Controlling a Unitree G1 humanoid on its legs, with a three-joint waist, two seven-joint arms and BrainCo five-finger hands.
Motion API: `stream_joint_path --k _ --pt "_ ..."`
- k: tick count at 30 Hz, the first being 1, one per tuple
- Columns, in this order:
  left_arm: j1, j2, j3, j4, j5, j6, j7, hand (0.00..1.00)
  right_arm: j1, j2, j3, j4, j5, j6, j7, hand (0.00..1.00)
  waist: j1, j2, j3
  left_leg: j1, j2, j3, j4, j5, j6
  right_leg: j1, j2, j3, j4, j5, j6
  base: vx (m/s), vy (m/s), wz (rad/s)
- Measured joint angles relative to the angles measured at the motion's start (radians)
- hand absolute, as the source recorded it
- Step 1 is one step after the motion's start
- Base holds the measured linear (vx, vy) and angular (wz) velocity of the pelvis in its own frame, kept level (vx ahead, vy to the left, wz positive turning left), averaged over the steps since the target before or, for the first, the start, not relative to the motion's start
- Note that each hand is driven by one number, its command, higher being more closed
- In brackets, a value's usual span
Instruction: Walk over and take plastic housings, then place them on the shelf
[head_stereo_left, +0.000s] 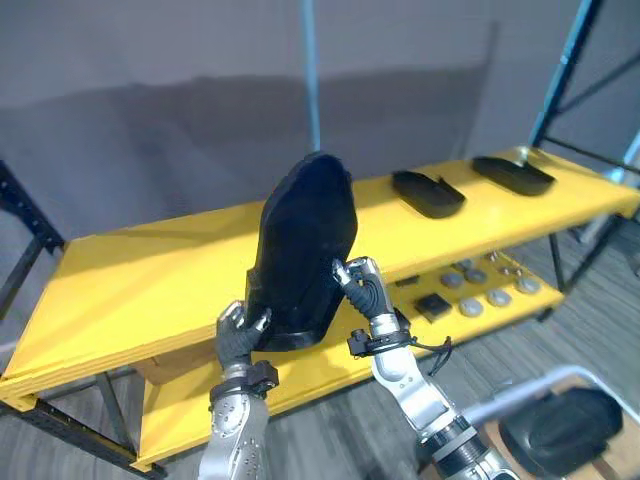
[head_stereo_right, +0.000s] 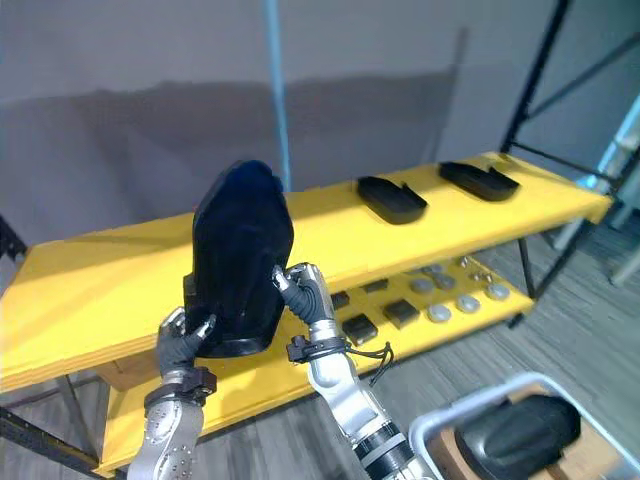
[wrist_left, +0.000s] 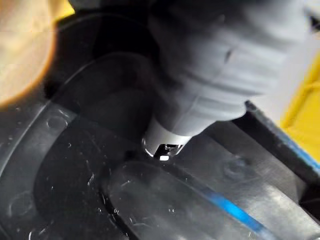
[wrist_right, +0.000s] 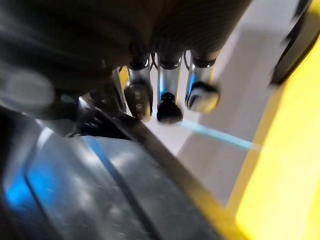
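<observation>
A large black plastic housing (head_stereo_left: 305, 245) stands upright in the air in front of the yellow shelf top (head_stereo_left: 140, 285), held between both hands. My left hand (head_stereo_left: 240, 335) grips its lower left edge, with a finger (wrist_left: 200, 100) pressed into the housing's ribbed inside (wrist_left: 75, 165). My right hand (head_stereo_left: 362, 285) holds its right edge, its dark-tipped fingers (wrist_right: 169, 95) curled over the rim of the housing (wrist_right: 75, 190). Two more black housings (head_stereo_left: 428, 192) (head_stereo_left: 513, 175) lie flat on the shelf top towards the right.
A lower yellow shelf (head_stereo_left: 320, 370) carries grey discs (head_stereo_left: 485, 290) and small black squares (head_stereo_left: 433, 305). A white bin (head_stereo_left: 600, 385) at the lower right holds another black housing (head_stereo_left: 560, 425). A blue post (head_stereo_left: 311, 70) rises behind the shelf, dark frame uprights (head_stereo_left: 565, 60) at the right.
</observation>
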Motion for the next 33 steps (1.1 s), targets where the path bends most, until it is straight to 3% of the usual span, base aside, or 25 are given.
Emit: stream_joint_path --k 1,3,4,5,7,8,9,10,12,13,15,16,18,21,25,29,33 --pt "0.0 0.001 0.0 0.0 0.013 0.0 0.0 1.0 0.01 0.007 -0.011 -0.002 0.0 0.001 0.012 0.0 -0.017 0.002 0.007 0.036 0.004 -0.028 -0.004 -0.004 0.006 -0.049 0.063 0.044 -0.012 -0.079 0.047 0.21 0.063 0.69" --pt "-0.001 0.007 -0.001 0.0 0.024 0.0 -0.002 1.0 0.025 0.007 -0.021 -0.007 0.002 0.001 0.021 0.0 -0.018 0.0 0.009 0.071 0.003 -0.048 -0.012 -0.015 -0.005 -0.101 0.115 0.054 -0.152 -0.124 0.086 0.24 0.078 0.46" --pt "-0.002 0.012 -0.001 -0.001 0.026 0.0 -0.004 1.0 0.031 0.007 -0.025 -0.012 0.005 0.001 0.024 0.0 -0.021 0.0 0.009 0.076 0.003 -0.055 -0.014 -0.016 -0.007 -0.115 0.136 0.061 -0.218 -0.133 0.095 0.23 0.038 0.48" --pt "-0.004 0.021 -0.002 -0.002 0.032 0.0 -0.01 1.0 0.048 0.009 -0.033 -0.023 0.017 0.001 0.034 0.0 -0.038 -0.003 0.008 0.077 0.003 -0.085 -0.018 -0.022 -0.016 -0.126 0.199 0.104 -0.391 -0.136 0.106 0.23 -0.032 0.67" --pt "-0.009 0.03 -0.034 -0.002 0.043 0.007 -0.018 1.0 0.12 0.011 -0.071 -0.073 0.017 0.003 0.046 0.0 -0.062 -0.021 0.013 0.08 -0.018 -0.147 -0.019 -0.03 -0.027 -0.122 0.295 0.271 -0.623 -0.131 0.112 0.28 -0.137 1.08" --pt "-0.009 0.034 -0.055 -0.002 0.046 0.014 -0.022 1.0 0.167 0.011 -0.084 -0.104 0.02 0.004 0.049 0.0 -0.067 -0.044 0.011 0.082 -0.045 -0.176 -0.019 -0.036 -0.035 -0.117 0.304 0.301 -0.696 -0.06 0.127 0.29 -0.215 0.97" --pt "-0.009 0.037 -0.061 -0.002 0.047 0.015 -0.025 1.0 0.184 0.017 -0.09 -0.118 0.025 0.005 0.052 0.0 -0.066 -0.063 0.012 0.086 -0.063 -0.184 -0.019 -0.043 -0.042 -0.113 0.299 0.297 -0.725 0.011 0.117 0.25 -0.206 0.61" --pt "0.003 0.025 -0.065 0.001 0.043 0.016 -0.03 1.0 0.202 0.02 -0.089 -0.128 0.039 0.008 0.056 0.0 -0.062 -0.068 0.012 0.084 -0.07 -0.191 -0.003 -0.066 -0.053 -0.085 0.289 0.27 -0.774 -0.001 0.122 0.22 -0.207 0.19" --pt "0.018 0.006 -0.078 0.002 0.038 0.019 -0.036 1.0 0.232 0.017 -0.094 -0.149 0.072 0.008 0.066 0.0 -0.07 -0.038 0.004 0.051 -0.028 -0.21 0.027 -0.095 -0.074 -0.046 0.334 0.229 -0.873 0.032 0.102 0.18 -0.174 0.19" --pt "0.017 -0.004 -0.086 0.003 0.036 0.021 -0.044 1.0 0.257 0.017 -0.103 -0.174 0.104 0.008 0.073 0.0 -0.087 -0.038 0.004 0.035 -0.007 -0.233 0.038 -0.107 -0.087 -0.017 0.357 0.194 -0.925 0.047 0.088 0.14 -0.133 0.41" --pt "-0.003 -0.02 -0.113 0.025 -0.013 0.022 -0.045 1.0 0.282 0.013 -0.13 -0.217 0.15 0.007 0.083 0.0 -0.105 -0.037 0.004 0.007 0.017 -0.232 0.055 -0.118 -0.103 0.007 0.374 0.143 -0.969 0.058 0.076 0.11 -0.119 0.64" --pt "-0.029 -0.044 -0.125 0.048 -0.045 0.022 -0.044 1.0 0.284 0.009 -0.152 -0.232 0.176 0.006 0.088 0.0 -0.118 -0.035 0.004 -0.015 0.043 -0.154 0.066 -0.117 -0.101 0.014 0.377 0.111 -0.979 0.058 0.075 0.1 -0.086 0.65" --pt "-0.053 -0.077 -0.133 0.054 -0.101 0.023 -0.036 1.0 0.285 0.004 -0.169 -0.26 0.225 0.006 0.093 0.0 -0.111 -0.035 0.004 -0.004 0.069 -0.066 0.05 -0.102 -0.099 0.014 0.382 0.118 -0.988 0.058 0.075 0.1 -0.016 0.09" --pt "-0.096 -0.096 -0.137 0.053 -0.199 0.01 -0.014 1.0 0.288 0.015 -0.18 -0.33 0.31 0.0 0.101 0.0 -0.112 -0.03 -0.002 0.021 0.06 -0.045 0.017 -0.097 -0.095 0.021 0.377 0.14 -1.004 0.061 0.079 0.09 0.039 -0.2" --pt "-0.149 -0.101 -0.134 0.053 -0.284 -0.025 0.009 1.0 0.268 0.025 -0.226 -0.418 0.438 -0.048 0.103 0.0 -0.13 -0.029 -0.022 0.041 0.057 -0.028 -0.014 -0.09 -0.095 0.023 0.377 0.155 -1.022 0.066 0.083 0.06 0.027 -0.14" --pt "-0.154 -0.11 -0.125 0.072 -0.323 -0.031 0.031 1.0 0.254 0.044 -0.269 -0.493 0.527 -0.107 0.101 0.0 -0.148 -0.014 -0.046 0.096 0.059 -0.007 -0.062 -0.084 -0.094 0.054 0.381 0.174 -1.035 0.066 0.083 0.06 0.028 -0.16" --pt "-0.168 -0.114 -0.108 0.087 -0.323 -0.032 0.041 1.0 0.255 0.049 -0.316 -0.525 0.551 -0.118 0.099 0.0 -0.159 -0.011 -0.059 0.124 0.057 0.005 -0.105 -0.066 -0.093 0.055 0.382 0.187 -1.035 0.067 0.085 0.02 0.02 -0.08"
